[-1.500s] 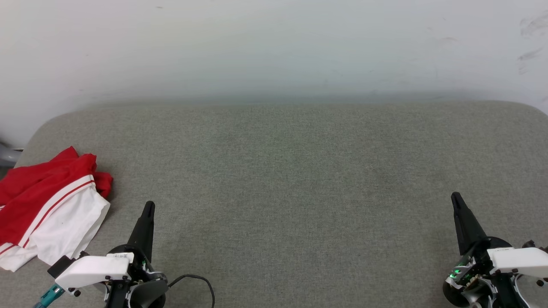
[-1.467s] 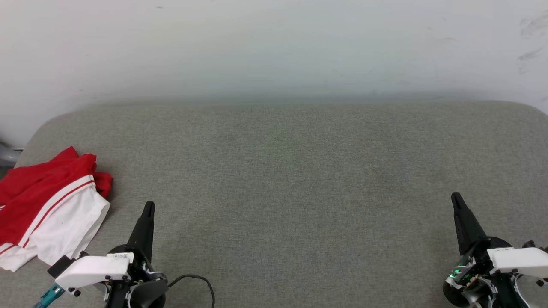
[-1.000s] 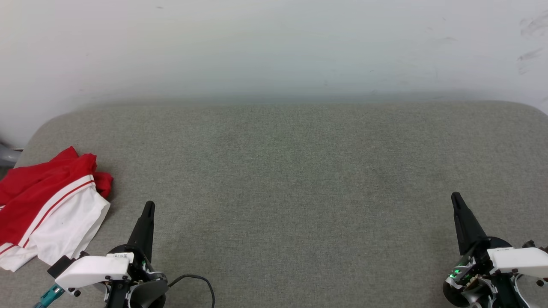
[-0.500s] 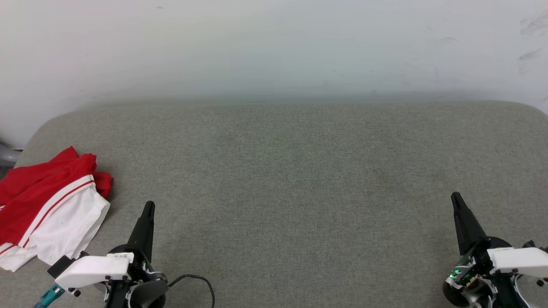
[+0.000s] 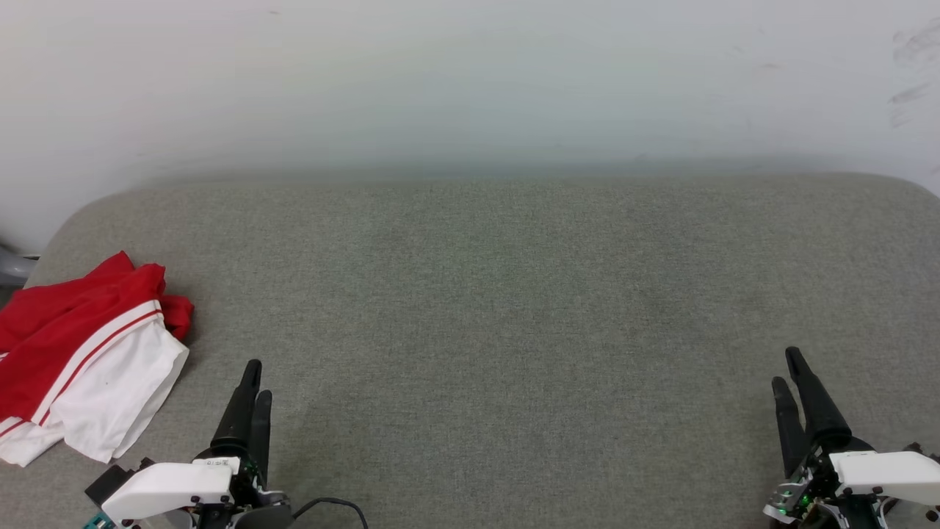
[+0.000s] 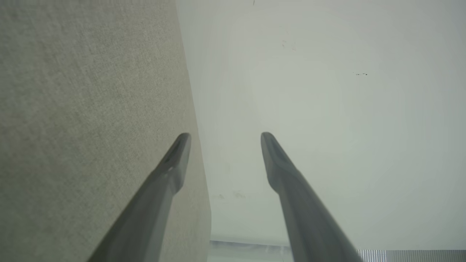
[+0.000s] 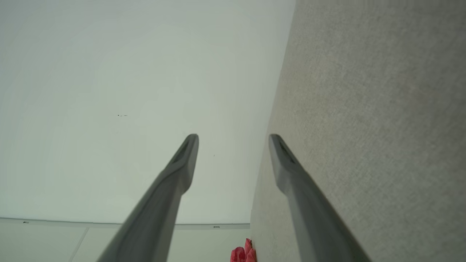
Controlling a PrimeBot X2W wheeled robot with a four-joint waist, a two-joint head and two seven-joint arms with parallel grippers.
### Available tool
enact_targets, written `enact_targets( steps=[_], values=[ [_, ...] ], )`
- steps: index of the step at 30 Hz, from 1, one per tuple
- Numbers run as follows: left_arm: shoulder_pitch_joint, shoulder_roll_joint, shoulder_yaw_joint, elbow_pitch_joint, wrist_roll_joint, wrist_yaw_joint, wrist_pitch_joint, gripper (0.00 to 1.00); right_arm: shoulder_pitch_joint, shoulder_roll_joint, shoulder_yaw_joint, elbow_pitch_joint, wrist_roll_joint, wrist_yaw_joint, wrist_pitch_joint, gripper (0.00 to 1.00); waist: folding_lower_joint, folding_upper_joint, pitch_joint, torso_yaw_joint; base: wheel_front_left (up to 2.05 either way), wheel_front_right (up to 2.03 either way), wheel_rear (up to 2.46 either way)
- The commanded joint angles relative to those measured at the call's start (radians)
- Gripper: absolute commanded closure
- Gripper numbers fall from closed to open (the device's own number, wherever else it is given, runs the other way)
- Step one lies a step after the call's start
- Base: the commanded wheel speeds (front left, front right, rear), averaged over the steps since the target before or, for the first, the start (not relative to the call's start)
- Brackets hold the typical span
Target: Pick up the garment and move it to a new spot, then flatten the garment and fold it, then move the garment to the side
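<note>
Red-and-white, the garment (image 5: 81, 367) lay crumpled at the frame's left edge, untouched. The left gripper (image 5: 258, 380) nearby and the right gripper (image 5: 785, 367) at lower right gaped empty, seemingly ready to grasp.

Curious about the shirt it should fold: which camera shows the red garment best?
The head view: the garment lies crumpled at the left edge of the grey surface, red and white parts plain. The right wrist view catches a small red scrap at its bottom edge. The left wrist view faces surface and wall.
</note>
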Motion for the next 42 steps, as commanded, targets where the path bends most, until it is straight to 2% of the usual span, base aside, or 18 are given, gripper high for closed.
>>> enact_targets(
  steps=[1,8,17,26,42],
  values=[
    [-0.018,0.002,0.001,-0.024,0.035,0.0,-0.014,0.0,-0.006,0.0,-0.006,-0.03,-0.04,0.0,-0.014,0.0,0.0,-0.0001,0.0,0.0,0.0,0.0,0.0],
    [-0.022,0.002,0.003,-0.056,0.151,0.021,-0.042,0.0,0.001,0.0,-0.011,-0.074,-0.175,0.0,-0.042,0.0,0.0,-0.0001,0.001,0.001,0.0,0.0,0.0],
    [-0.019,0.002,-0.03,-0.126,0.367,0.085,-0.084,0.0,0.013,0.0,-0.012,-0.15,-0.383,0.0,-0.085,0.0,0.0,-0.0001,0.001,0.001,0.0,0.0,0.0],
    [-0.011,0.003,-0.06,-0.158,0.532,0.133,-0.115,0.0,0.026,0.0,0.012,-0.206,-0.576,0.0,-0.116,0.0,0.0,-0.0001,0.001,0.003,0.0,0.0,0.0],
    [0.005,0.003,-0.111,-0.167,0.83,0.178,-0.17,0.0,0.063,0.0,0.048,-0.232,-0.903,0.0,-0.171,0.0,0.0,-0.0001,-0.002,0.005,0.0,0.0,0.0]
  ],
)
